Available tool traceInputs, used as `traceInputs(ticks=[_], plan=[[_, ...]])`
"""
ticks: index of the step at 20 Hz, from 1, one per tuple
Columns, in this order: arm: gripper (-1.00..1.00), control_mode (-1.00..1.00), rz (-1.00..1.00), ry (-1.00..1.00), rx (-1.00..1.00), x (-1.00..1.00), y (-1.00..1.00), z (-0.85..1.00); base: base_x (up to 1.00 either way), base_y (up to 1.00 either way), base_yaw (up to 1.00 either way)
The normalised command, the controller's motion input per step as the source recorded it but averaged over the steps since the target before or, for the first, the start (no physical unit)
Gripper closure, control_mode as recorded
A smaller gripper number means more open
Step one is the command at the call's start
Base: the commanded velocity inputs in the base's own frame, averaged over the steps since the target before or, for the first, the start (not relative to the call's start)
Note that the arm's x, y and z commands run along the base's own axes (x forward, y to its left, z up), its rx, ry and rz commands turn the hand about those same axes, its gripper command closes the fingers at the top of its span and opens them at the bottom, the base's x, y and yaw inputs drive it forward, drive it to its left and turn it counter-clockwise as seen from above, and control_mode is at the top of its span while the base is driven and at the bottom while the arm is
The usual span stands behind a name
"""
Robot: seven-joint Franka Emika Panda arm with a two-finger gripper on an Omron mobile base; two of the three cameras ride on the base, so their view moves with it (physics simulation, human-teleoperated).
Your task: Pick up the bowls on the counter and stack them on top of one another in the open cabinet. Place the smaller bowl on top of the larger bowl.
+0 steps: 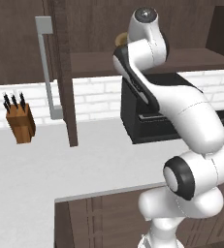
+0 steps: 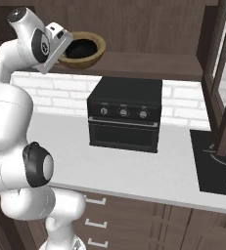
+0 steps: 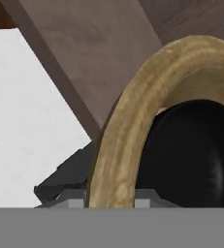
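The wide wooden bowl [image 2: 94, 57] is at the front of the shelf [image 2: 148, 63] of the open cabinet, and the small black bowl [image 2: 80, 49] sits inside it. From the hand, the wooden rim [image 3: 128, 121] curves close up around the black bowl [image 3: 191, 155]. My gripper [image 2: 65, 50] is at the bowls' left edge, level with the rim. Whether its fingers are open or shut stays unclear. In the left base view a sliver of the wooden bowl [image 1: 120, 38] peeks out behind my arm.
A black toaster oven [image 2: 126, 114] stands on the counter [image 2: 134, 166] right under the shelf. The cabinet door [image 1: 67, 97] with its grey bar handle [image 1: 45, 68] hangs open to the left. A knife block [image 1: 20, 123] sits far left, a cooktop [image 2: 217, 166] far right.
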Motion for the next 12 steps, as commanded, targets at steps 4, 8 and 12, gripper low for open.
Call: traceInputs(ticks=[4, 8, 12], plan=[[1.0, -1.0, 0.02, 0.03, -0.13, 0.73, 0.0, -0.22, 0.0, 0.0, 0.0], [1.0, -1.0, 0.0, 0.0, -0.06, 0.85, 0.0, -0.01, 0.0, 0.0, 0.0], [-1.0, -1.0, 0.0, 0.0, -0.01, 0.42, 0.0, 0.0, 0.0, 0.0, 0.0]])
